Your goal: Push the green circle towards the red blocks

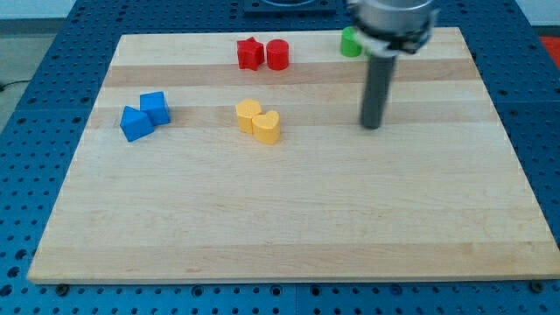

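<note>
Across most of the view sits the wooden board [289, 219], resting on a blue perforated table [35, 52]. Next biggest is the arm's rod [378, 87], coming down from the view's top right, with my tip [373, 127] touching the board right of centre. It's just a plain rod, so nothing to open or close, and it isn't touching any block. Block-wise: the yellow pair [259, 120] sits near the middle, two pieces pressed together. The two blue blocks [145, 115] are touching at the view's left. The red star [250, 53] and red cylinder [277, 54] sit side by side near the top edge. The green circle [350, 42] is right of the reds, partly hidden behind the arm, above and slightly left of my tip.
</note>
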### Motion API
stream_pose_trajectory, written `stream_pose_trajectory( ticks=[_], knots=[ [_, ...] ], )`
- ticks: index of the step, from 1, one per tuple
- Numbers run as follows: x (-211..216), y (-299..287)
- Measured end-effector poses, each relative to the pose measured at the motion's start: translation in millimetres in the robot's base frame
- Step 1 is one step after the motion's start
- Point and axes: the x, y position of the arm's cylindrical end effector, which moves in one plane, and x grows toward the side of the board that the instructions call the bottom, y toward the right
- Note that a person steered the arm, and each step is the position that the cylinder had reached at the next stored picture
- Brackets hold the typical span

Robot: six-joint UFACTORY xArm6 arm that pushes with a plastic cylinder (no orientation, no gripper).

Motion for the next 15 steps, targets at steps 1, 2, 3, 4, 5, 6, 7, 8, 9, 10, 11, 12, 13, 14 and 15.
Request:
stream_pose_trajectory(
  ticks=[1,2,3,4,5,6,7,8,9,10,11,12,13,14,15],
  knots=[
    [-40.0,33.0],
    [-72.3,72.0],
    [-132.6,89.2],
    [-180.7,65.5],
    [-196.1,26.9],
    [-162.7,-7.5],
    [-150.2,-44.2],
    [-149.4,-26.7],
    [-165.3,-5.0],
    [-165.2,-51.9],
    [-164.4,-102.8],
    [-126.5,-117.6],
    [-112.9,-113.8],
    [-132.4,-71.5],
    [-165.5,-107.9]
  ],
)
